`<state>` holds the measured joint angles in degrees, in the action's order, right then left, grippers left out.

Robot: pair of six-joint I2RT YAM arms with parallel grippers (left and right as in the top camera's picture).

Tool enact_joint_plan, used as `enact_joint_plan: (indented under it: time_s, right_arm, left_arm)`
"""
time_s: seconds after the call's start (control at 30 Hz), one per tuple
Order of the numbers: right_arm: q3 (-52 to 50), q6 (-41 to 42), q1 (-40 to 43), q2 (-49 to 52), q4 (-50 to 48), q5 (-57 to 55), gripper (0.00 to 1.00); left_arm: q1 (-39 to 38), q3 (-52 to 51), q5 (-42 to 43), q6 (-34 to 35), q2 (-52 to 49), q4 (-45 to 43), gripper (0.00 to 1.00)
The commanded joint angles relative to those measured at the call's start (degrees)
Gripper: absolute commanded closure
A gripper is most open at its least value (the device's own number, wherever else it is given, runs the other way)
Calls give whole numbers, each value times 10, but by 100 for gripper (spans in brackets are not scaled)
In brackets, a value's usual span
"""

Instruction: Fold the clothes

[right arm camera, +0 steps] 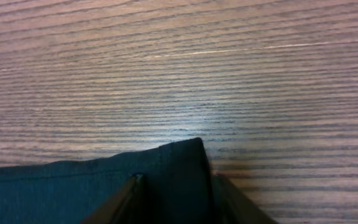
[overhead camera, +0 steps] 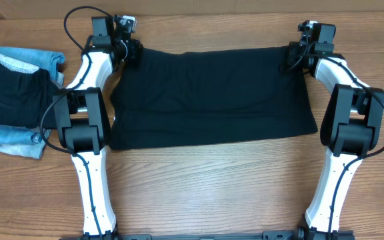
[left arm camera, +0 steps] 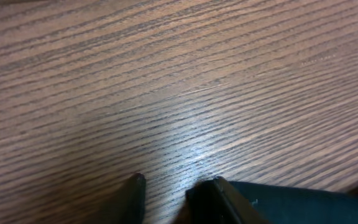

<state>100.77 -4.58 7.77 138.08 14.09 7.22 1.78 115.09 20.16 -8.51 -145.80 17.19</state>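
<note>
The black T-shirt (overhead camera: 212, 93) lies flat on the wooden table as a wide rectangle. My left gripper (overhead camera: 129, 52) is down at its far left corner. In the left wrist view the left gripper (left arm camera: 178, 190) stands open with mostly bare wood between the tips, and the cloth's corner reaches just inside the right finger (left arm camera: 219, 194). My right gripper (overhead camera: 292, 57) is at the far right corner. In the right wrist view the right gripper (right arm camera: 178, 186) is open astride that corner of the cloth (right arm camera: 55, 186), which lies flat between the fingers (right arm camera: 134, 190).
A pile sits at the table's left edge: a dark folded garment (overhead camera: 5, 93) on light-blue denim (overhead camera: 15, 141). Both arms reach from bases at the near edge, flanking the shirt. Bare wood (overhead camera: 212, 187) shows in front of the shirt.
</note>
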Motion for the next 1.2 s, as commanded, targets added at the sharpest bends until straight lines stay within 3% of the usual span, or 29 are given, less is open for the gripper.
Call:
enact_joint_plan:
  time_s: [0.0,0.07,0.17,0.47,0.63,0.77,0.87,0.9,1.03,1.1,1.17]
  right_arm:
    - [-7,1,-3,16,-2,6,67]
    - [-7,1,-3,16,-8,6,76]
    - [-3,1,-3,16,-11,6,96]
    - [6,1,-3,2,-8,6,96]
    - [6,3,-3,2,-3,6,96]
    - [6,3,-3,2,8,6,96]
    - [6,3,-3,2,14,6,96]
    - [6,2,-3,2,14,6,96]
    - [6,2,-3,2,13,6,96]
    - [6,2,-3,2,9,6,96]
    - [6,2,-3,1,7,6,96]
  left_arm:
    - [-3,21,9,4,-7,1,79]
    - [-3,33,9,4,-7,9,88]
    - [-3,49,9,4,-7,23,94]
    - [-3,85,8,4,-7,52,96]
    - [-4,84,6,0,-9,77,59]
    - [-3,84,2,-42,-11,129,49]
    - [-3,84,2,-55,-11,160,49]
    - [-3,84,2,-59,-11,162,51]
    - [-3,84,2,-59,-11,158,84]
    - [-3,89,2,-59,-10,158,96]
    - [-2,97,2,-58,-6,162,96]
